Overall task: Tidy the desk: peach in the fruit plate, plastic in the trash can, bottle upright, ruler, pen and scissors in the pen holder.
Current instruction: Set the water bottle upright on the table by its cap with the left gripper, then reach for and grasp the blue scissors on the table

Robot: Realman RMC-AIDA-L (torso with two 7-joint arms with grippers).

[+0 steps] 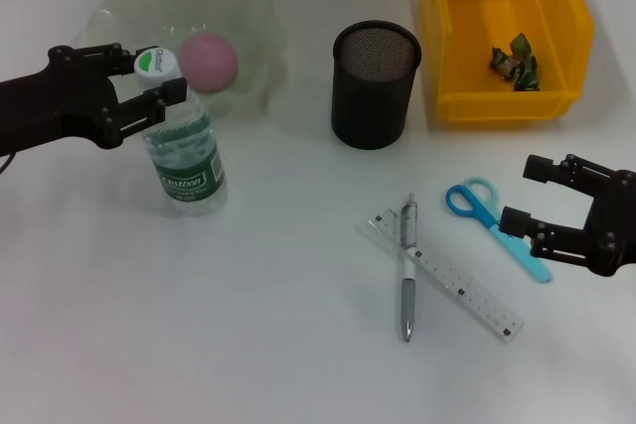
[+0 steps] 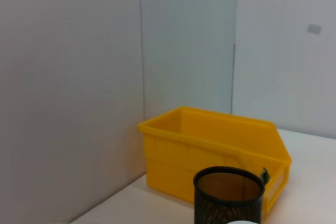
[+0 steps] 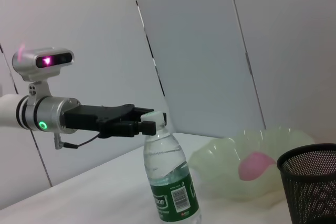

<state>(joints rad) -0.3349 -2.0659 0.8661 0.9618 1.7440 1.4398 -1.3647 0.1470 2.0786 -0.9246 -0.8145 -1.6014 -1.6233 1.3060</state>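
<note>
White desk surface [image 1: 248, 345], pale panel walls behind; 8 items and 2 grippers, listed left to right, each placed against the pen holder.

Left gripper [image 1: 151, 79]: black, well left of the pen holder, fingers set on either side of the bottle's cap; they are closed on it, holding the bottle.

Bottle [image 1: 187, 156]: clear plastic, upright, white cap with a green patch, green label with white lettering, well left of the pen holder and just in front of the fruit plate.

Fruit plate [image 1: 119, 12]: pale green, translucent, wavy rim, left of and behind the pen holder.

Peach [image 1: 208, 60]: pink, round, lying in the fruit plate.

Pen holder [image 1: 375, 86]: black mesh cylinder, upright, open top, standing near the back of the desk.

Pen [image 1: 407, 270]: silver-grey, in front of the pen holder, lying across the ruler.

Ruler [image 1: 467, 293]: clear, with printed graduations, running diagonally in front of the pen holder and off to its right.

Scissors [image 1: 492, 220]: blue handles, light blue blade cover, in front and right of the pen holder.

Trash can [image 1: 556, 17]: yellow open bin just right of the pen holder; crumpled green plastic [image 1: 515, 60] inside.

Right gripper [image 1: 529, 196]: black, fingers spread wide, holding nothing, just right of the scissors.
</note>
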